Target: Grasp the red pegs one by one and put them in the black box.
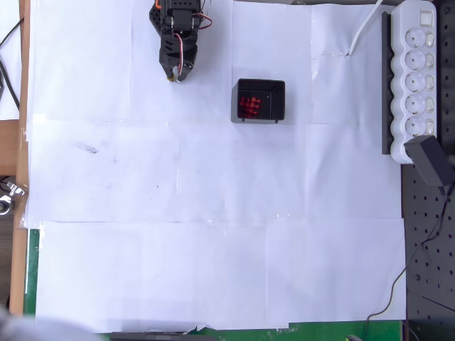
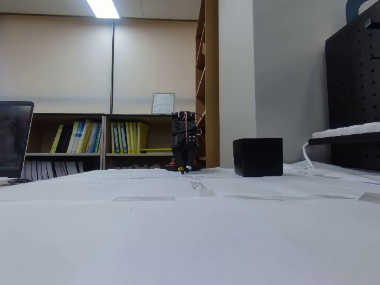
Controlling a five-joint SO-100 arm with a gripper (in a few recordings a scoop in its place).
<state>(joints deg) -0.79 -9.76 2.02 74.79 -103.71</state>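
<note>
The black box (image 1: pixel 260 100) stands on the white paper right of the arm; in the fixed view the black box (image 2: pixel 257 157) shows as a dark cube right of the arm. Several red pegs (image 1: pixel 249 106) lie clustered inside it, toward its left side. My gripper (image 1: pixel 174 74) hangs folded at the top of the overhead view, left of the box, its tip pointing down at the paper. In the fixed view the gripper (image 2: pixel 186 171) sits low over the table. Its fingers look closed together with nothing between them.
A white power strip (image 1: pixel 417 74) on a black rail lies along the right edge, with a black adapter (image 1: pixel 431 160) below it and a white cable (image 1: pixel 364 30) running toward the top. White paper sheets (image 1: pixel 213 234) cover the table. Smudges (image 1: pixel 87 148) mark the left part.
</note>
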